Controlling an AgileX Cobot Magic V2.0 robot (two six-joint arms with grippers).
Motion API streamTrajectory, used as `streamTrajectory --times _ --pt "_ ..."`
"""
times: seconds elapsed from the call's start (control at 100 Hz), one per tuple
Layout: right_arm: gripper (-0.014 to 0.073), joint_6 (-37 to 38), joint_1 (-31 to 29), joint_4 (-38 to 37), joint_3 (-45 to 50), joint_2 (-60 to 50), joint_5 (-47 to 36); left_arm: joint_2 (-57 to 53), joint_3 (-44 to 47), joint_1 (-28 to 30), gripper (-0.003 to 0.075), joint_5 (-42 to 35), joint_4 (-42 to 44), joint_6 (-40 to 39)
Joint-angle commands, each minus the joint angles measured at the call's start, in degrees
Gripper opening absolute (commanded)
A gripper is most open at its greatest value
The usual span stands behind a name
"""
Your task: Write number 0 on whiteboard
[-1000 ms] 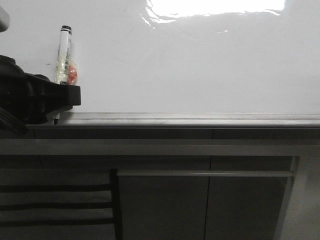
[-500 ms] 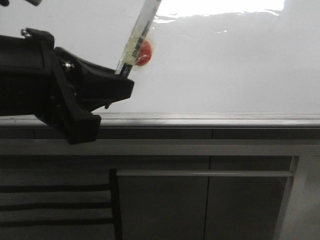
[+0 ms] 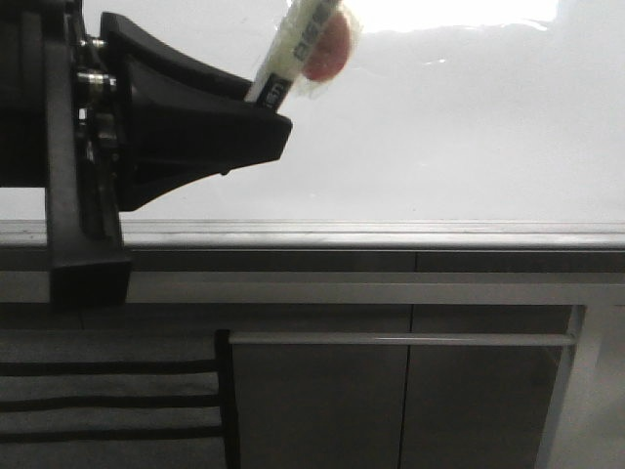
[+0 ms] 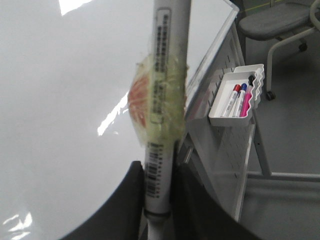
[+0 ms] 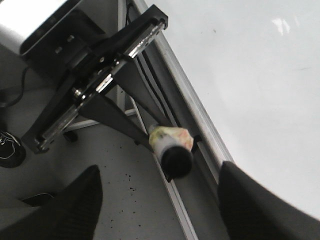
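The whiteboard is glossy white with glare at the top and a grey rail along its lower edge. No drawn 0 shows on it. My left gripper is at the upper left, in front of the board, shut on a white marker wrapped in yellowish tape with a red patch. In the left wrist view the marker stands between the fingers, over the board. My right gripper is open and empty; its view shows the marker's black cap and the left gripper.
Grey cabinet panels and a dark slatted chair back lie below the board. A white tray with several markers hangs at the board's side. An office chair stands beyond it.
My left gripper has risen from the rail at the lower left, swung right and come closer to the camera with the marker, which now tilts right.
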Motion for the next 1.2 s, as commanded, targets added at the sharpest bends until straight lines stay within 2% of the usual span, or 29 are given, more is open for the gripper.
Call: streamTrajectory --times 0.0,0.15,0.26,0.29,0.33,0.36,0.41,0.5,0.55,0.68,0.73,0.77,0.93,1.07,1.19 --pt "0.0432 -0.83 0.2 0.44 -3.42 1.92 -3.67 -1.61 -1.36 -0.33 -0.001 -2.59 0.42 -0.03" --pt "0.0426 -0.83 0.79 0.44 -4.59 4.38 -3.53 -1.61 -1.36 -0.33 -0.001 -2.59 0.67 -0.03" --pt "0.0351 -0.83 1.16 0.44 -4.59 4.88 -3.43 -1.61 -1.36 -0.33 -0.001 -2.71 0.17 -0.03" --pt "0.0313 -0.83 1.16 0.44 -4.59 4.88 -3.45 -1.61 -1.36 -0.33 -0.001 -2.71 0.17 -0.03" --pt "0.0216 -0.83 1.16 0.44 -4.59 4.88 -3.03 -1.61 -1.36 -0.33 -0.001 -2.71 0.17 -0.03" --pt "0.0126 -0.83 1.16 0.44 -4.59 4.88 -2.73 -1.61 -1.36 -0.33 -0.001 -2.71 -0.27 -0.03" --pt "-0.0079 -0.83 1.16 0.33 -4.59 4.88 -2.03 -1.61 -1.36 -0.33 -0.0005 -2.96 -1.91 -0.03" --pt "-0.0069 -0.83 1.16 0.19 -4.59 4.98 -1.46 -1.61 -1.36 -0.33 0.0044 -3.8 -4.87 -0.03" --pt "-0.0069 -0.83 1.16 0.03 -4.59 4.98 -1.41 -1.61 -1.36 -0.33 0.0111 -3.92 -6.23 -0.03" --pt "-0.0069 -0.83 1.16 -0.58 -4.59 4.98 -1.41 -1.66 -1.36 -0.22 0.0451 -2.1 -7.95 -0.03" --pt "-0.0069 -0.83 1.16 -0.58 -4.59 4.98 -1.74 -1.89 -1.36 -0.22 0.0544 -2.1 -8.35 -0.03" --pt "-0.0069 -0.83 1.16 -0.58 -4.59 4.98 -1.99 -2.53 -1.36 -0.22 0.0584 -1.99 -8.43 -0.03" --pt "-0.0069 -0.83 1.16 0.15 -4.59 4.98 -1.99 -9.03 -0.61 -0.45 0.0563 0.05 -7.99 -0.03" --pt "-0.0069 -0.83 1.16 1.73 -4.59 4.98 -1.99 -19.77 0.42 -1.91 0.0511 11.36 -7.69 -0.42" --pt "-0.0069 -0.83 1.16 1.73 -4.59 4.98 -1.16 -30.32 0.39 -3.86 0.0452 24.65 -8.59 -0.55"
